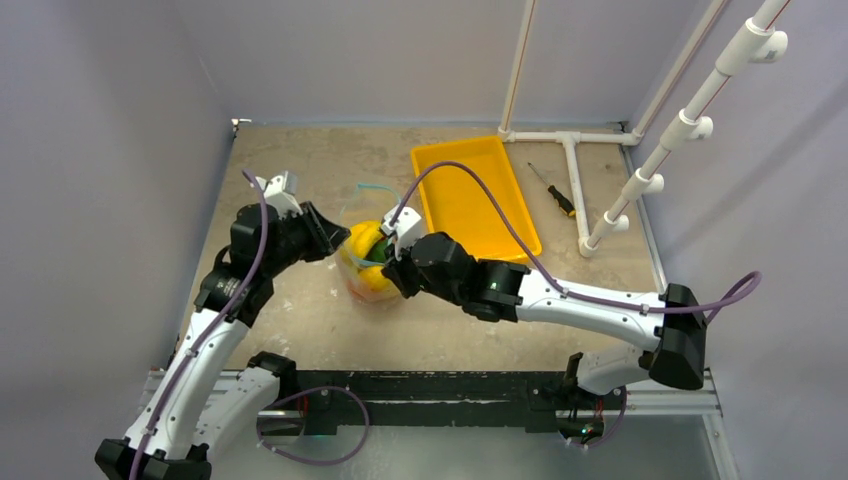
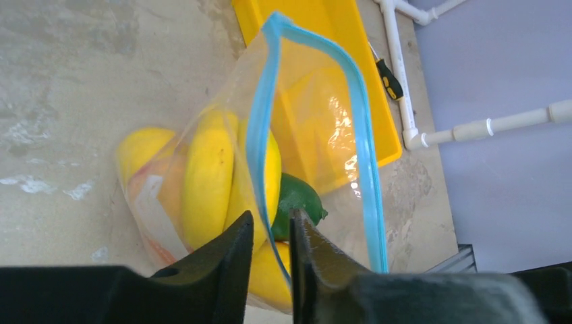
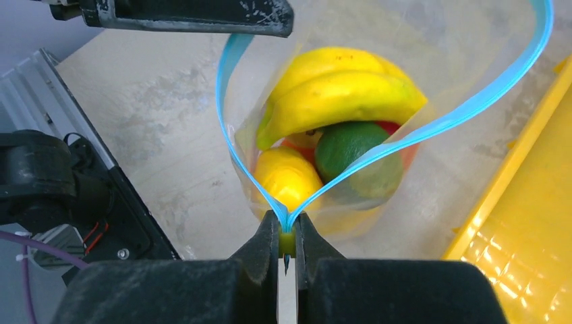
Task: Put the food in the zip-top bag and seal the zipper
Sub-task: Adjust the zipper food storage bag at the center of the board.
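Top view, left to right. Bare table (image 1: pixel 300 330) runs between the left wall and the left arm, on to the far-left corner, and along a strip between the bag and the near rail (image 1: pixel 450 400).

The left gripper (image 1: pixel 330 235) meets the zip-top bag (image 1: pixel 365 205) from the left, at mid-table. The right gripper (image 1: pixel 395 262) meets it from the right. The yellow tray (image 1: pixel 470 200) sits just right and far of the bag, its near-left corner close to the right wrist. A screwdriver (image 1: pixel 555 192) lies between the tray and the white pipe frame (image 1: pixel 575 150). That side is crowded. No jaws can be read from above.

Left wrist view adds:
- Its 2 fingers stand slightly parted.
- 1 side of the zipper (image 2: pixel 260 115) runs down into the gap and is not visibly pinched.
- The mouth stands open as a long loop.

Right wrist view adds:
- The right fingers are clenched on the zipper end, where its 2 sides meet.
- The left finger shows at the top edge, by the far end of the mouth.
- The food is inside the bag: bananas (image 3: pixel 337 94) uppermost, a green avocado (image 3: pixel 351 152) below them, a lemon (image 3: pixel 287 175) nearest the pinch, and orange-red pieces underneath that are too hidden to name.
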### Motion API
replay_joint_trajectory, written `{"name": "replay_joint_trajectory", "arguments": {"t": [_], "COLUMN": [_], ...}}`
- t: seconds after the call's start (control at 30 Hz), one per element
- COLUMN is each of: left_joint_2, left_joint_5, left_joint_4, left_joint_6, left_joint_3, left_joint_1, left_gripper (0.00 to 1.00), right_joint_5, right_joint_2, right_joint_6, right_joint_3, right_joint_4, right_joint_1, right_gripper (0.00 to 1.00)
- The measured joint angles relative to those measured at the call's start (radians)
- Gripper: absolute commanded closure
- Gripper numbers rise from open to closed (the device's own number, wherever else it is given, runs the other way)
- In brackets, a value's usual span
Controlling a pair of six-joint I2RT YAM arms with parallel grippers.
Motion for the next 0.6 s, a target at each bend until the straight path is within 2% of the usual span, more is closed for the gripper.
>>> {"name": "replay_joint_trajectory", "arguments": {"t": [0.2, 0.27, 0.37, 0.6], "left_joint_2": [0.007, 0.005, 0.0, -0.014], "left_joint_5": [-0.076, -0.096, -0.105, -0.066], "left_joint_4": [-0.069, -0.084, -0.106, -0.148], "left_joint_6": [0.087, 0.126, 0.176, 0.29], "left_joint_3": [0.156, 0.202, 0.247, 0.29], "left_joint_1": [0.0, 0.0, 0.0, 0.0], "left_gripper": [0.44, 0.39, 0.34, 0.33], "right_joint_5": [-0.029, -0.047, -0.089, -0.195], "right_joint_2": [0.055, 0.066, 0.084, 0.098], "right_joint_6": [-0.102, -0.133, -0.176, -0.264], "right_joint_3": [0.117, 0.141, 0.185, 0.317], "right_joint_4": [-0.055, -0.083, -0.14, -0.261], "right_joint_1": [0.001, 0.002, 0.003, 0.003], "right_gripper": [1.0, 1.0, 1.0, 1.0]}}
